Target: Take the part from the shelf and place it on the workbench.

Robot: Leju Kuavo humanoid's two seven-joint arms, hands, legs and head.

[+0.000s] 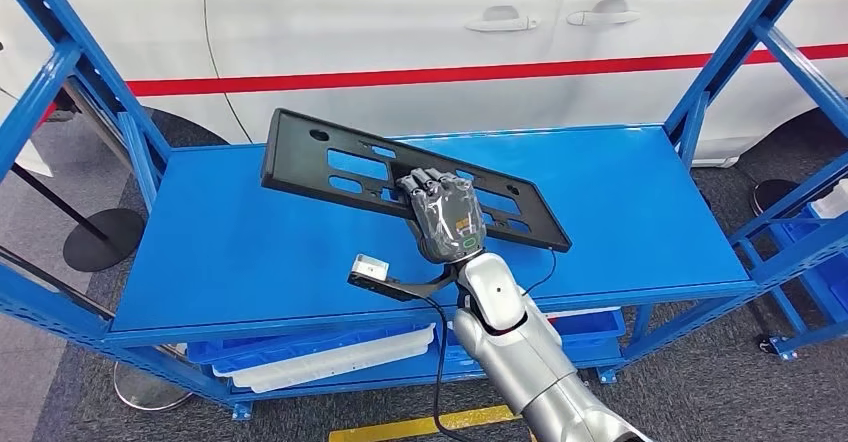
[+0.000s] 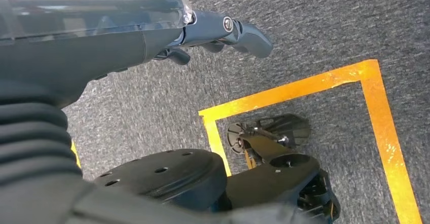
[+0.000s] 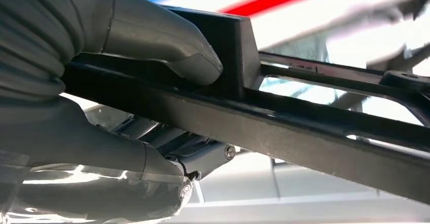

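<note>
- gripping the black part [image 1: 400,177] near one long edge, my right hand [image 1: 446,214] has thumb [image 3: 162,46] on one face and fingers on the other.
- part is tilted above the blue shelf [image 1: 640,212]; i judge the off-centre hold could let it pivot or slip.
- far end might clip the shelf upright [image 1: 725,57] when swinging out.
- left hand [image 2: 223,31] hangs over the carpet, holding nothing, fingers loosely extended.
</note>
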